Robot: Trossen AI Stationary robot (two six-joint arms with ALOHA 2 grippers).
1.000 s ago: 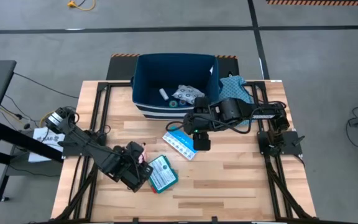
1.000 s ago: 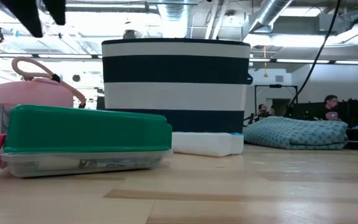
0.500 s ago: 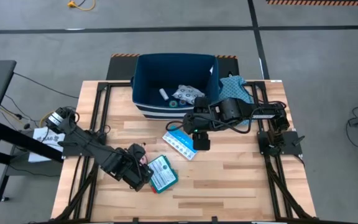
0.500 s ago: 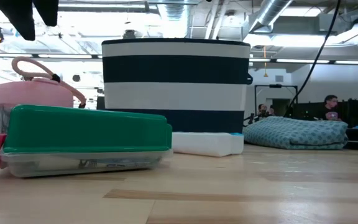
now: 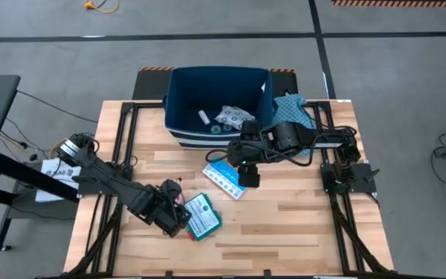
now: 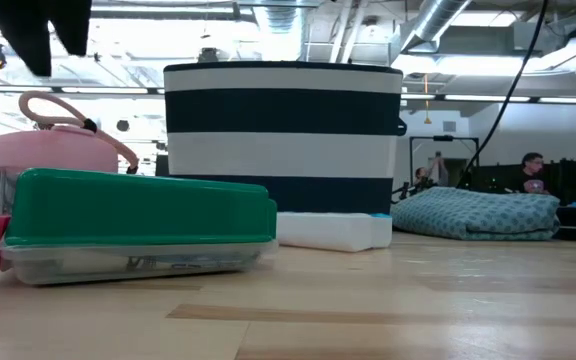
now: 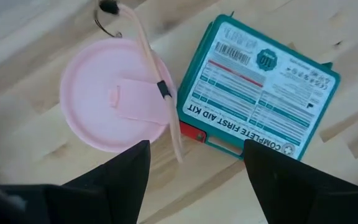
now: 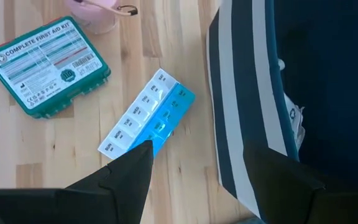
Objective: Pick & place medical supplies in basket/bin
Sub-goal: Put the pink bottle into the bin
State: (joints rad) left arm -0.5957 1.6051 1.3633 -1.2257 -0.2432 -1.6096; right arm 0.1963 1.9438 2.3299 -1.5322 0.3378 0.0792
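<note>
A wooden counter point(image 5: 285, 225) carried a navy bin point(image 5: 183, 116) with white stripes at its far middle edge, and a teal dotted cloth point(image 5: 294, 112) lay just beside the bin's right side. Inside the bin lay a white ring-patterned pouch point(image 5: 235, 117), a small white item point(image 5: 204, 117) and a tiny green roll point(image 5: 216, 129). On the counter in front of the bin lay a light-blue and white pill organizer point(image 8: 146, 121), its white lids printed with small day labels too small to read in full. Nearer the front sat a flat teal box point(image 7: 261, 89) whose label read "COMPLETE FIRST AID KIT", with a barcode and a round emblem. Touching its side stood a pink round container point(image 7: 115, 94) with a pink strap across its lid. The left gripper point(image 5: 170, 218) hovered above the pink container and the box's edge, fingers spread apart and holding nothing. The right gripper point(image 5: 248, 176) hung above the pill organizer's end, beside the bin's front wall, fingers also parted and empty. Compared with a second before, the left gripper had shifted slightly toward the pink container, the right gripper had edged a little toward the bin, and the supplies lay where they had been. In the low view, a seated person point(image 6: 533, 165) showed far off in the room behind the cloth.
</note>
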